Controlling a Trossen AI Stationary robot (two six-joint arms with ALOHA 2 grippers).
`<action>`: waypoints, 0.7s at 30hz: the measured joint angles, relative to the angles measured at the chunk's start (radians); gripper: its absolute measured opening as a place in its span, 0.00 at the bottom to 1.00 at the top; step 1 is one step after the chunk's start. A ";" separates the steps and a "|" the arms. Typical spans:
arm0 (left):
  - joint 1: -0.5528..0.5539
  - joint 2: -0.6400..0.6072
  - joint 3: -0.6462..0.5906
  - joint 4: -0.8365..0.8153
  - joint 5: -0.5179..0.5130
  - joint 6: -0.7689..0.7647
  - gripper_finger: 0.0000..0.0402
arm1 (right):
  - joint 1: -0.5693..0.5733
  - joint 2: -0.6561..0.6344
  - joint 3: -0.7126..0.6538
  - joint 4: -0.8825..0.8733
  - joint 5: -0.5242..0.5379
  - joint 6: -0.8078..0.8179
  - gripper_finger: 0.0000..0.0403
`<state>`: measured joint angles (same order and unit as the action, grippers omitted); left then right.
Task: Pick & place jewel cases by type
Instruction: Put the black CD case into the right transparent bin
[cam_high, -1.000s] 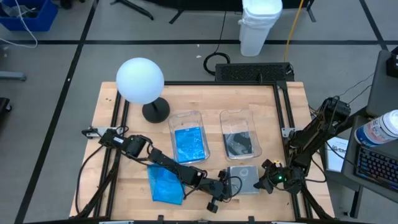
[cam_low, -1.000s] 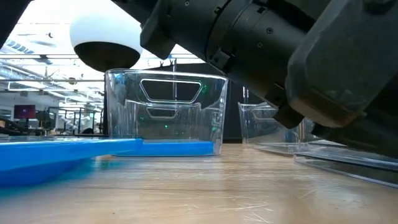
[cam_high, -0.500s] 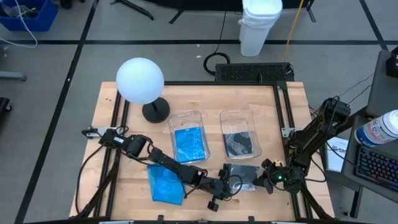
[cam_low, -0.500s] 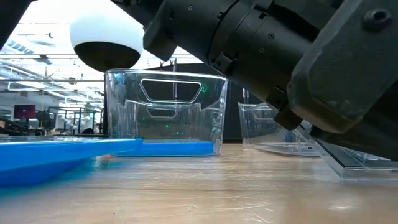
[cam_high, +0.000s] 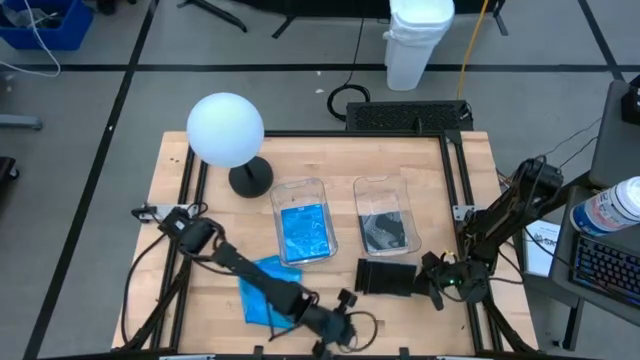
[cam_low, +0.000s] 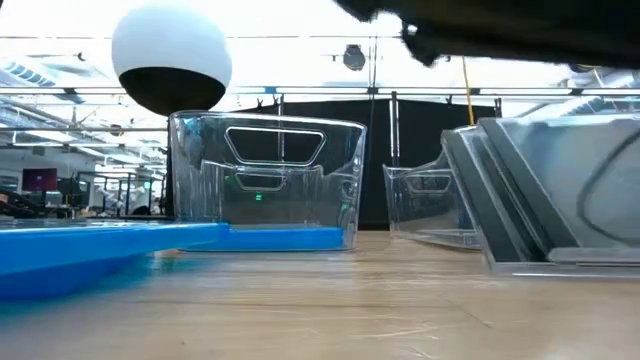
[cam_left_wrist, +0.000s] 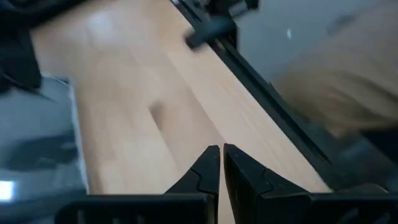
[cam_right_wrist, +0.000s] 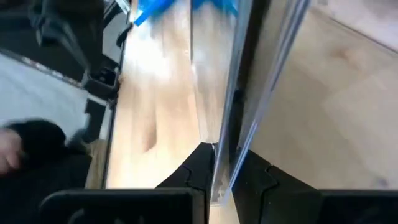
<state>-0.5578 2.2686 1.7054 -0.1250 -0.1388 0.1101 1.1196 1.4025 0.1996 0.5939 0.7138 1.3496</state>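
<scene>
A dark grey jewel case (cam_high: 386, 277) stands tilted near the table's right front, and my right gripper (cam_high: 424, 281) is shut on it. A blue jewel case (cam_high: 258, 292) lies flat at the front left, partly under my left arm. My left gripper (cam_high: 345, 312) hovers shut and empty over the near edge, left of the dark case. Behind stand two clear bins: the left bin (cam_high: 303, 190) holds blue cases, the right bin (cam_high: 384, 188) holds dark ones. My right gripper pinches the dark case's right edge (cam_right_wrist: 227, 149) between its two fingers, one on each flat face. It comes from the table's right, slanting a little downward. The case leans steeply, and its lower edge (cam_low: 560, 268) rests on the wood.
A white globe lamp (cam_high: 225, 128) on a dark foot stands at the far left. Black frame rails (cam_high: 452, 200) run along the table's sides. Bare wood (cam_low: 300, 300) lies between the blue case and the dark one.
My right gripper has shut on the dark case's right edge and rolled. The case has tipped from flat to steeply tilted, its lower edge staying on the table. My left gripper, still shut, has drawn away from the case toward the near left and risen.
</scene>
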 joint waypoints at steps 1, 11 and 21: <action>-0.011 -0.009 0.000 -0.029 -0.001 -0.002 0.08 | -0.001 0.002 -0.001 0.031 0.000 -0.037 0.09; -0.053 -0.026 -0.001 -0.106 -0.003 -0.016 0.08 | -0.002 -0.001 0.003 0.164 0.016 -0.149 0.08; -0.045 -0.025 -0.001 -0.197 -0.001 -0.045 0.08 | -0.041 -0.029 0.066 0.336 -0.004 -0.516 0.08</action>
<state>-0.6033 2.2433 1.7046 -0.3219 -0.1396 0.0647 1.0786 1.3739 0.2653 0.9301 0.7101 0.8340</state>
